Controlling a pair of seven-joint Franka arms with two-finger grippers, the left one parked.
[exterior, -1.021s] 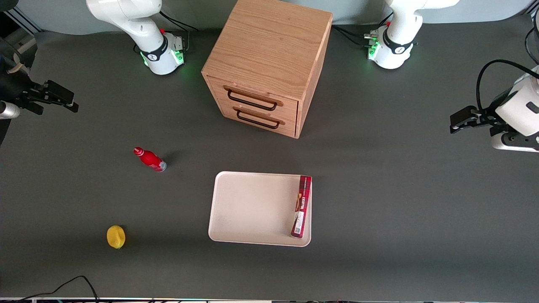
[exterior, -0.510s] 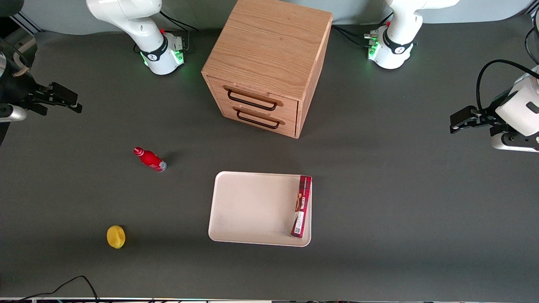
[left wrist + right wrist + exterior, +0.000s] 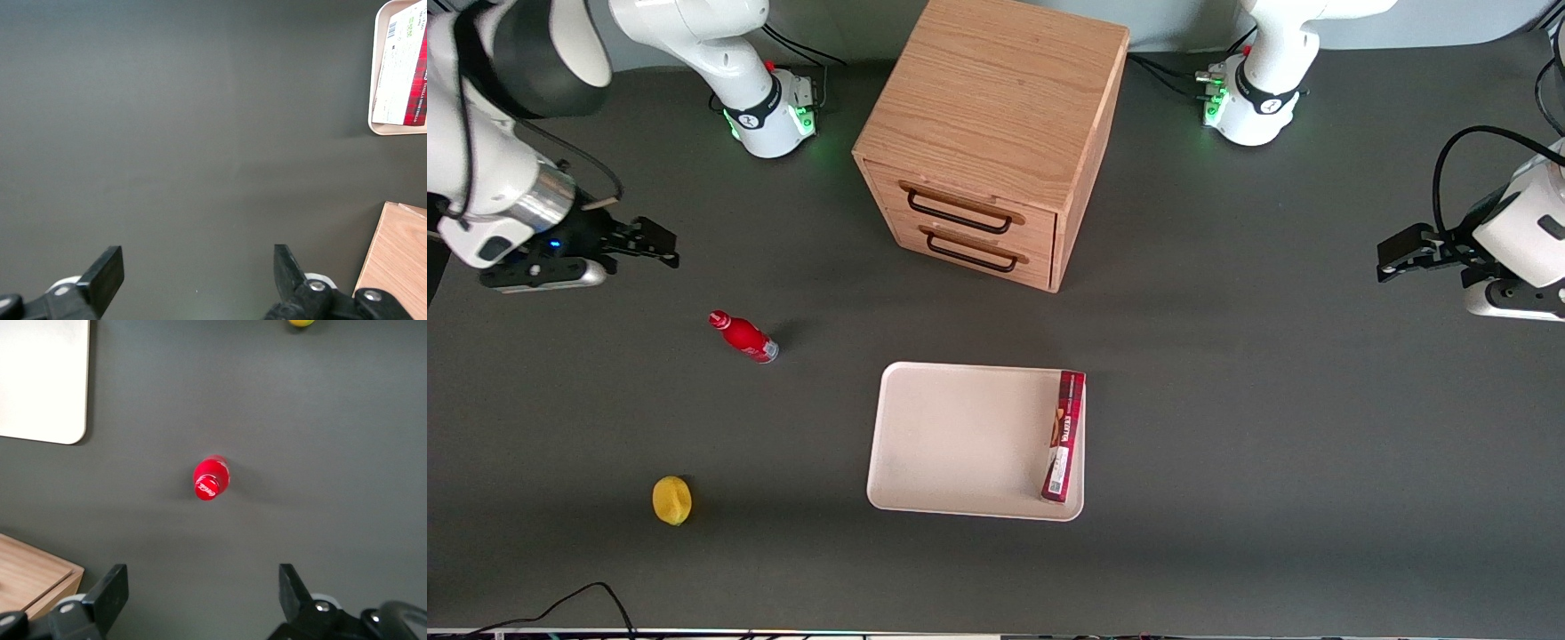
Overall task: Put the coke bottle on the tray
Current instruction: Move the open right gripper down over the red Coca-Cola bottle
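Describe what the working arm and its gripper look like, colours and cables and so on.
The working right arm has glossy white shells with a dark grey joint band, a silver wrist ring and a small blue light. A thin black cable loops beside the wrist. Its gripper is matte black, with two flat, blocky fingers.

The right arm reaches out over the working arm's end of the table, forearm bent downward from a raised elbow. Its gripper (image 3: 660,247) hangs above the tabletop with both fingers (image 3: 110,592) spread wide apart, holding nothing between them.
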